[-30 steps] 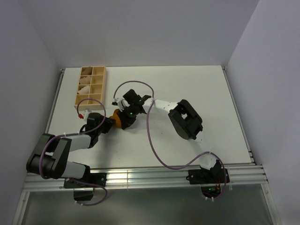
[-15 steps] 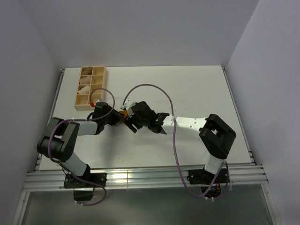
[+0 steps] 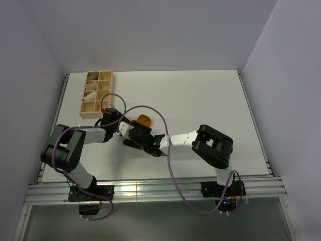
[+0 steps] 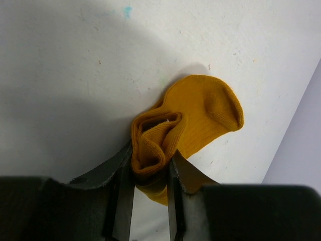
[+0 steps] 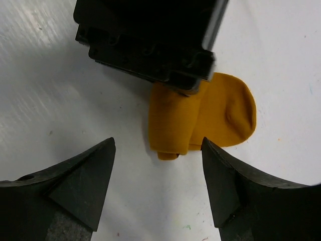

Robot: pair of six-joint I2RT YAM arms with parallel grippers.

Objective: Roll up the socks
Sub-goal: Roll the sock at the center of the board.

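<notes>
One mustard sock (image 4: 203,113) lies on the table (image 3: 210,100) just off the near right corner of the wooden tray (image 3: 111,93), partly rolled, toe flat. Left gripper (image 4: 150,165) is clamped on the rolled fold. Right gripper (image 5: 156,150), jaws wide, holds nothing; it has backed off the sock since the earlier frame. One tray, eight compartments, with pale bundles (image 3: 91,93) in the left column.

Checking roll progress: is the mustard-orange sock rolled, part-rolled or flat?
Part-rolled. One end of the mustard-orange fabric sock is curled into a roll pinched in the left claw; its rounded toe lies flat on the white table.
</notes>
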